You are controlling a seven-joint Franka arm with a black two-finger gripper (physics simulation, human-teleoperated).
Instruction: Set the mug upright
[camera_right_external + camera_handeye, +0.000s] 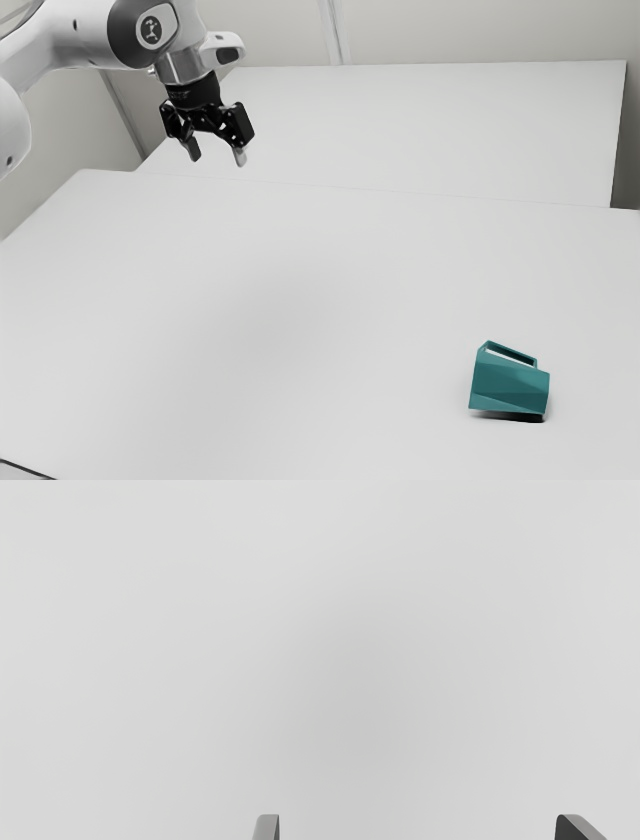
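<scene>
Pale walls (70,125) stand behind a broad white surface (300,300), whose far edge runs across the exterior view — a large white panel (400,120) sits beyond it. From the exterior view's upper left, the arm (85,35) holds the gripper (217,158) up in the air, its jaws open and wide apart with nothing between them. A wide stretch of surface lies between them and the teal mug (508,387), which rests on its side toward the exterior view's lower right, handle up — well apart from the jaws. Below them, the wrist view shows soft shading (360,720).
</scene>
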